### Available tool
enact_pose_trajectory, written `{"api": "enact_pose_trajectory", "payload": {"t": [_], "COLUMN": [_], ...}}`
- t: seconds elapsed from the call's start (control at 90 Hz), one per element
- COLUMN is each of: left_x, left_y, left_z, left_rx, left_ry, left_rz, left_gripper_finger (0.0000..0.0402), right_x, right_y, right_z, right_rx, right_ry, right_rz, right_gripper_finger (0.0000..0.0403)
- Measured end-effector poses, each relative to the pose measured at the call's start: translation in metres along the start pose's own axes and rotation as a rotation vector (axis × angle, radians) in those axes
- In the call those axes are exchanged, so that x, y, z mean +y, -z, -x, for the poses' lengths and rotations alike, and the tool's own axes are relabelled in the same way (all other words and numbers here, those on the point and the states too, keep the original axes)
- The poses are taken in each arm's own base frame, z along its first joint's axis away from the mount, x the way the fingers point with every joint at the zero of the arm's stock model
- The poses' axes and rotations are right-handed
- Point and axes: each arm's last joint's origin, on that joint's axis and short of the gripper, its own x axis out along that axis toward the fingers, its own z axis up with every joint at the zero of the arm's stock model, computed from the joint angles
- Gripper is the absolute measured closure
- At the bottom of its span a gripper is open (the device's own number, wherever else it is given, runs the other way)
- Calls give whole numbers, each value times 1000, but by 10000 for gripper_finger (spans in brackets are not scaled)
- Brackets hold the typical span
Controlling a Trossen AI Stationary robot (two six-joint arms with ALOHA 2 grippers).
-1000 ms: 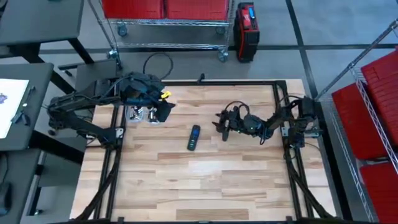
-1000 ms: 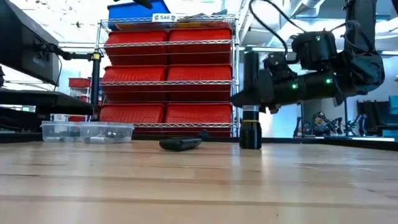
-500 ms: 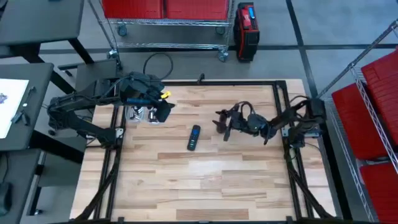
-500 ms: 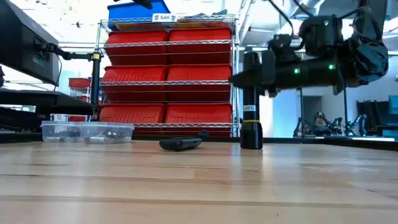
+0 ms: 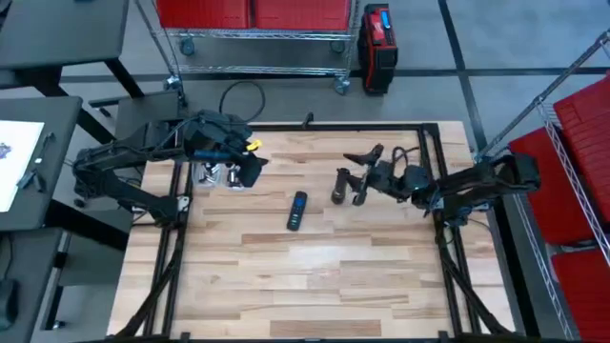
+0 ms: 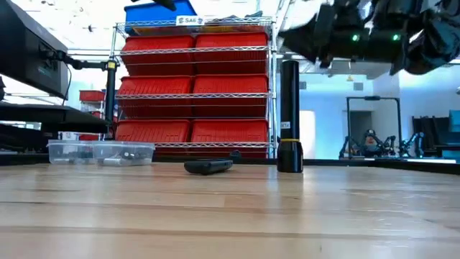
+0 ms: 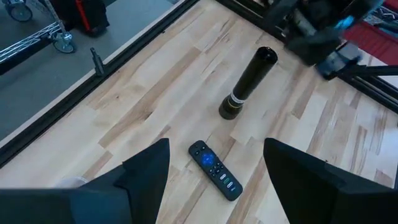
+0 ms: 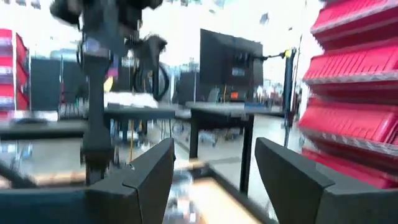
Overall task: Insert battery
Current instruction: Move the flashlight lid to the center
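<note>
Right gripper open, empty, above upright flashlight

Two dark jointed arms — black cables, green lights, one yellow tag.

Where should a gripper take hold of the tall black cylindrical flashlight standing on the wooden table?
Probably the slim upper barrel of the tall black cylindrical flashlight, approached level from the side. It stands upright on its wider end, clear of the black remote control.

A remote control lies flat on the wooden table.
</note>
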Motion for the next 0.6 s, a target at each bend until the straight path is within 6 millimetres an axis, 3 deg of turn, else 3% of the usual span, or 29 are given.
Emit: {"api": "enact_pose_trajectory", "payload": {"t": [0.156,0.344,0.467,0.6], "left_x": [9,48,77,104], "left_y": [9,29,30,38], "left_z": [0,-1,-16,-48], "left_rx": [84,340,491,654], "left_ry": [-107,-448,-597,-581], "left_rz": [-1,53,87,38], "left_gripper_finger": [162,162,163,173], "right_x": [-1,-1,-3,-7], "right_y": [-32,-72,-88,-99], "right_z": [8,19,18,11], "right_rx": [-134,-276,-266,-175], "right_ry": [-1,-9,-5,29], "right_rz": [2,1,9,39], "right_gripper_finger": [189,189,189,189]}}
